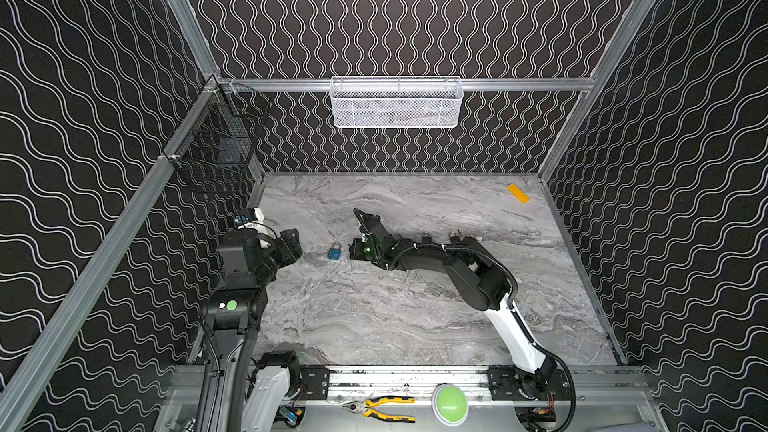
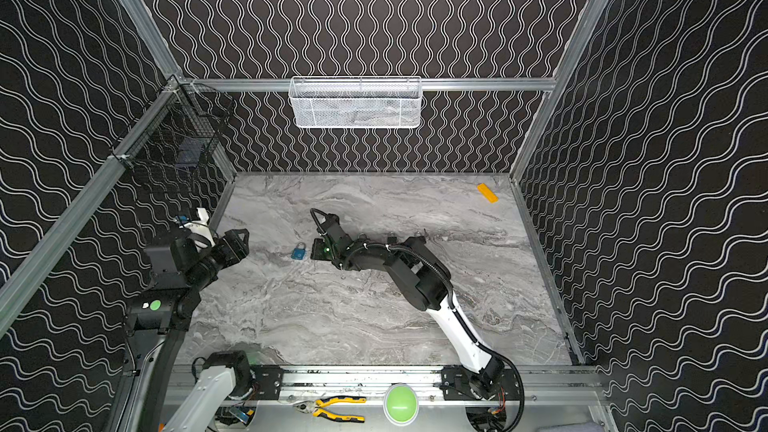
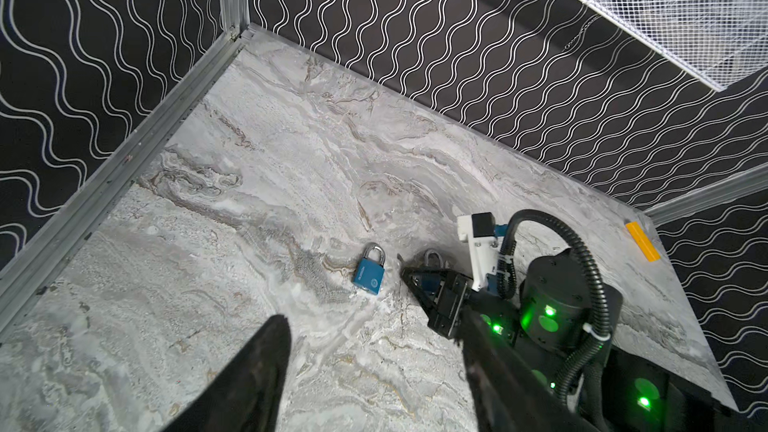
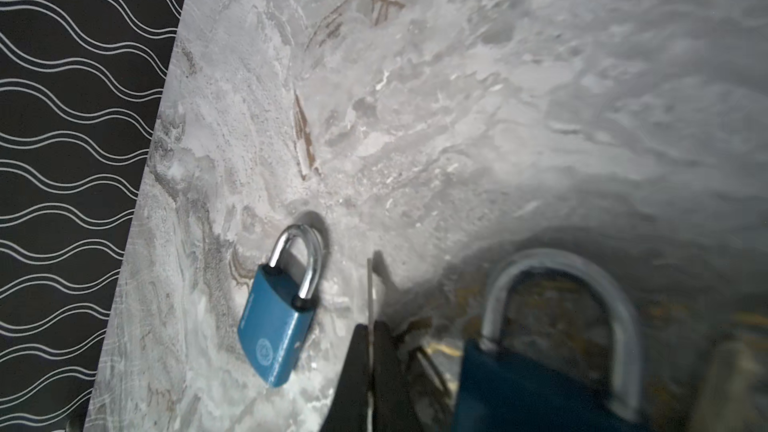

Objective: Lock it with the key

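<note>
A blue padlock (image 1: 334,252) (image 2: 298,252) lies flat on the marble table (image 1: 374,317), its steel shackle pointing toward the back wall. In the right wrist view both legs of the shackle sit in the padlock (image 4: 276,326) body. My right gripper (image 1: 352,252) (image 4: 370,328) is just right of the lock, shut on the key (image 4: 369,284). The thin blade sticks out past the fingertips, beside the lock and not in it. My left gripper (image 1: 293,243) (image 3: 374,326) hovers left of the lock, open, with nothing between its fingers. The keyhole is hidden.
A second blue padlock (image 4: 540,367) (image 3: 432,259) sits blurred right beside my right gripper. A yellow block (image 1: 518,193) lies at the back right. A white mesh basket (image 1: 396,103) and a black wire basket (image 1: 216,143) hang on the walls. Pliers (image 1: 382,407) and a green button (image 1: 450,403) lie on the front rail.
</note>
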You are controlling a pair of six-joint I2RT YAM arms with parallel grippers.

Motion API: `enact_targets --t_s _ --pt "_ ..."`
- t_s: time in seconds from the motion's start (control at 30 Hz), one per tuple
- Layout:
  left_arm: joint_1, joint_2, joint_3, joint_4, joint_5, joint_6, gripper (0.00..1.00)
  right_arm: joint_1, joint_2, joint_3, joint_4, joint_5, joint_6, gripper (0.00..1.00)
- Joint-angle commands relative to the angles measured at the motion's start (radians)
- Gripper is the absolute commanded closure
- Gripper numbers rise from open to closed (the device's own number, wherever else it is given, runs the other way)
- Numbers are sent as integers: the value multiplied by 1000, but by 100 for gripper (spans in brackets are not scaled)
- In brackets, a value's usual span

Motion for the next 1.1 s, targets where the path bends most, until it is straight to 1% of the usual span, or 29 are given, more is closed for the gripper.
enact_targets --t_s 0.0,0.07,0.2,0.3,0.33,0.47,0.53,0.6,0.77,0.87,0.93,1.07 --pt "2 -10 -12 46 8 -1 27 4 11 17 -13 10 20 100" --pt "1 -6 -13 47 17 0 26 7 13 17 -14 10 24 100" --pt "2 8 -9 50 20 -11 25 12 12 16 -20 10 28 94" --pt "1 8 -19 77 32 -10 25 13 11 8 -10 3 31 91" --pt "1 7 -23 81 20 -18 24 15 14 8 -8 -3 34 90" --pt "2 19 -35 98 13 -33 21 18 20 14 -12 -12 44 81" --pt "2 33 -32 85 5 -44 17 21 20 14 -9 -15 47 76" --pt "1 49 -24 73 -1 -45 15 20 23 19 -16 -21 48 74" --pt "1 50 -25 78 -7 -51 13 23 18 8 -15 -24 50 72" --pt "1 44 -27 83 -20 -60 2 25 12 5 -22 -21 48 68" --pt "2 49 -21 73 -27 -68 1 27 13 5 -27 -20 48 67" --pt "0 69 -14 79 -3 -67 1 34 32 42 -93 -1 60 64"
